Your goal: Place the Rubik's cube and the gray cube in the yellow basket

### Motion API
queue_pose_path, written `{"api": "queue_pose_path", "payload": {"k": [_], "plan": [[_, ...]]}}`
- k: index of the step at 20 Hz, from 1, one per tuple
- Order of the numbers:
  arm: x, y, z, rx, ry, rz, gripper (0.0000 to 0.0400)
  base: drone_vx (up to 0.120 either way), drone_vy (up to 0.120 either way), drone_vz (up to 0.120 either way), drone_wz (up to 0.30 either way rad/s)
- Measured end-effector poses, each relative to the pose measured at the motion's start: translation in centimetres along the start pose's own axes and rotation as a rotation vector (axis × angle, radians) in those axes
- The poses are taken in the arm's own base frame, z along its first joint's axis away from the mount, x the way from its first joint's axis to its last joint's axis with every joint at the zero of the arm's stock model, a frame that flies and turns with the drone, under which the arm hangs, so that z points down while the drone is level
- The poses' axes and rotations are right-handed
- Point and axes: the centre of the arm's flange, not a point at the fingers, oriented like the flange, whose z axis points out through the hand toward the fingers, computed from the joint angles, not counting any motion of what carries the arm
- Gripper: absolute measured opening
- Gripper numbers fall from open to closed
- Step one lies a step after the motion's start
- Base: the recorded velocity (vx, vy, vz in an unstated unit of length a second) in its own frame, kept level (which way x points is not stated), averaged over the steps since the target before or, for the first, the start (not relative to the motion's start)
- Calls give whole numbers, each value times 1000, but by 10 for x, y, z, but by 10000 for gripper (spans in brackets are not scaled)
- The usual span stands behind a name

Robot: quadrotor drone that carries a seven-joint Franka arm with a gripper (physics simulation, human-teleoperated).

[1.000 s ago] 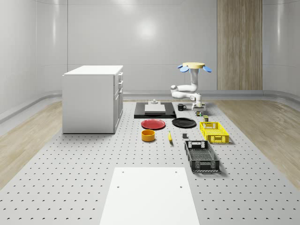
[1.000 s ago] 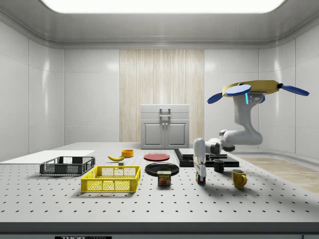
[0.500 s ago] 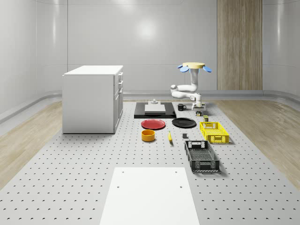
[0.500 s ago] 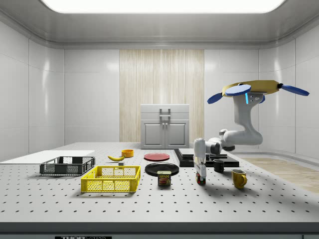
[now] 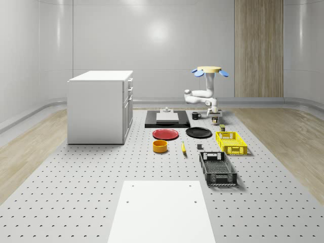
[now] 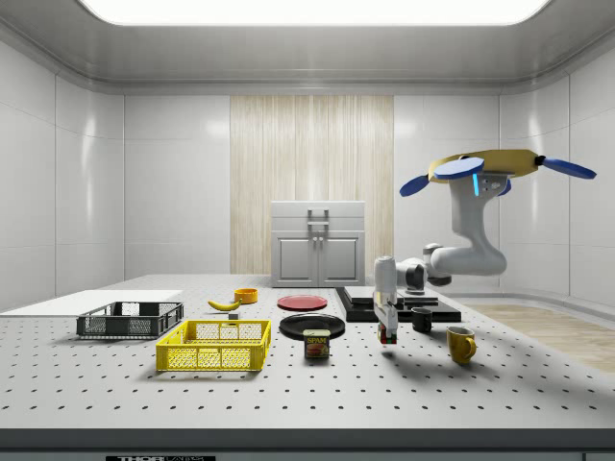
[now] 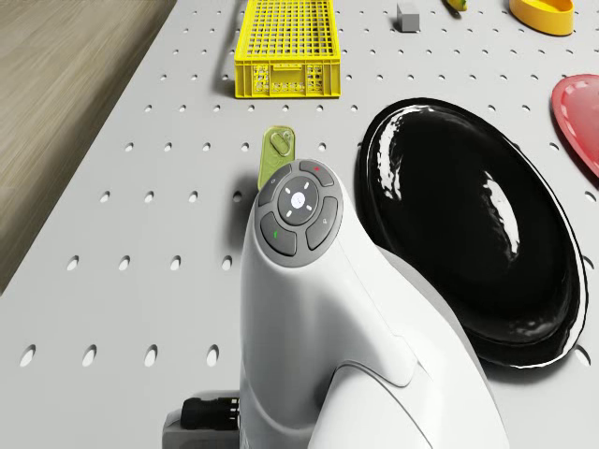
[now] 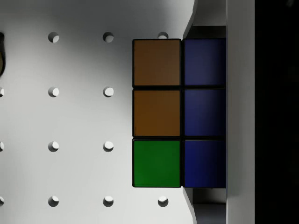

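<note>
While pincer (image 6: pixel 388 333) aloft, yellow basket (image 6: pixel 215 346) empty.

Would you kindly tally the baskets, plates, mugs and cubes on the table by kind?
Baskets: 2, yellow basket, black basket
Plates: 2, red plate, black plate
Mugs: 2, black mug, yellow mug
Cubes: 2, Rubik's cube, gray cube
Total: 8
</note>
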Motion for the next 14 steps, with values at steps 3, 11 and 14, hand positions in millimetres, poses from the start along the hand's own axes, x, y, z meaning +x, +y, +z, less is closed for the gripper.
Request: {"api": "queue_pose_path", "payload": {"k": [3, 11, 14], "plan": [[0, 0, -7, 0, 0, 0, 325, 0, 0, 120, 0], [0, 0, -15, 0, 0, 0, 325, 70, 0, 120, 0], [0, 0, -16, 0, 0, 0, 325, 120, 0, 27, 0]]}}
